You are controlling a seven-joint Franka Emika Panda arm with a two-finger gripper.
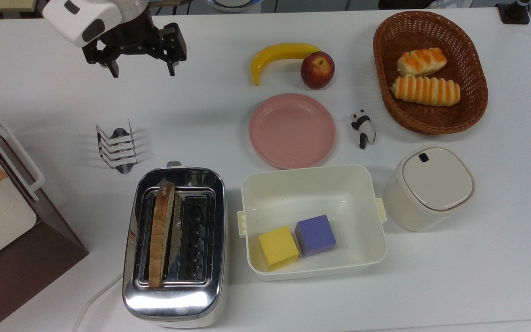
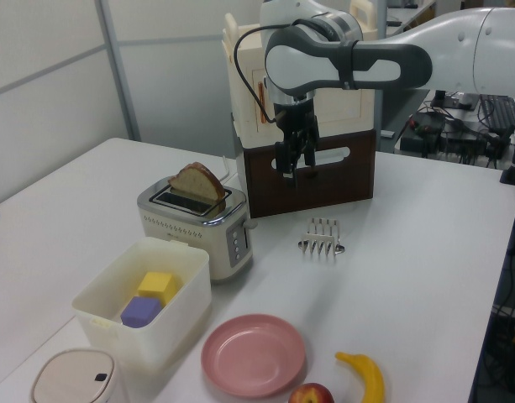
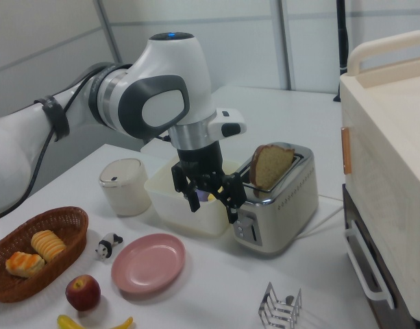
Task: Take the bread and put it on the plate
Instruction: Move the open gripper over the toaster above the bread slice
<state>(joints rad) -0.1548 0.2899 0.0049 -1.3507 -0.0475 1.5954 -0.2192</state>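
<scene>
A brown slice of bread (image 1: pixel 161 233) (image 2: pixel 197 181) (image 3: pixel 272 164) stands upright in the left slot of a chrome toaster (image 1: pixel 174 302) (image 2: pixel 208 242) (image 3: pixel 285 209). The pink plate (image 1: pixel 292 130) (image 2: pixel 253 354) (image 3: pixel 149 262) lies bare on the white table, to the top view's right of the toaster. My gripper (image 1: pixel 143 74) (image 2: pixel 292 172) (image 3: pixel 214 211) hangs open and holds nothing, above the table at the top view's upper left, well clear of the bread and the plate.
A metal toast rack (image 1: pixel 117 149) sits between gripper and toaster. A white bin (image 1: pixel 312 221) holds a yellow and a purple cube. Banana (image 1: pixel 280 55), apple (image 1: pixel 317 69), panda figure (image 1: pixel 363 128), a wicker basket (image 1: pixel 471 98) of striped rolls and a lidded jar (image 1: pixel 429 188) lie right. A brown-and-cream box (image 1: pixel 2 221) stands left.
</scene>
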